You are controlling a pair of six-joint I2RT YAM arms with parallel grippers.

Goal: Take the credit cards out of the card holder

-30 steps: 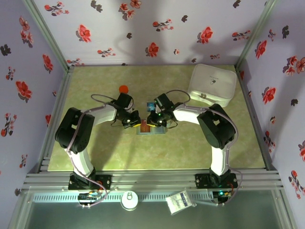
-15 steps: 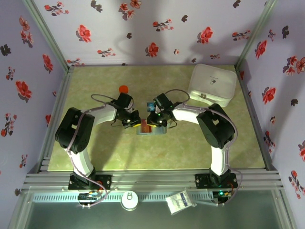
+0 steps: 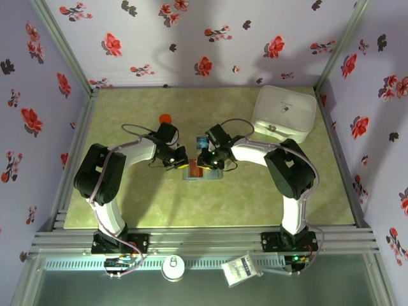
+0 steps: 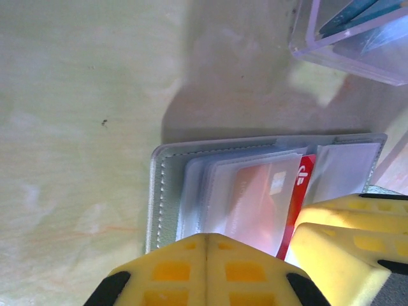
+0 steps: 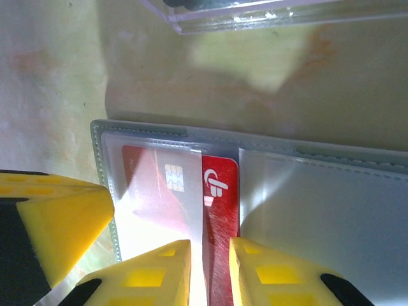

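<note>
Pinning the open card holder (image 4: 156,191) to the table (image 4: 64,95), the shut left hand (image 4: 205,271) apparently steadies it so the slightly open right hand (image 5: 209,274), straddling the half-exposed red card (image 5: 220,191), can draw it out.

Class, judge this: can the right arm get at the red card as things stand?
Probably yes: the red card sticks out of the holder, its bare end between the parted fingers of the right gripper.

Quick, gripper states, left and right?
Left gripper: closed, empty, at the grey-blue folding card holder.
Right gripper: jaws slightly open over the red plastic card.
</note>
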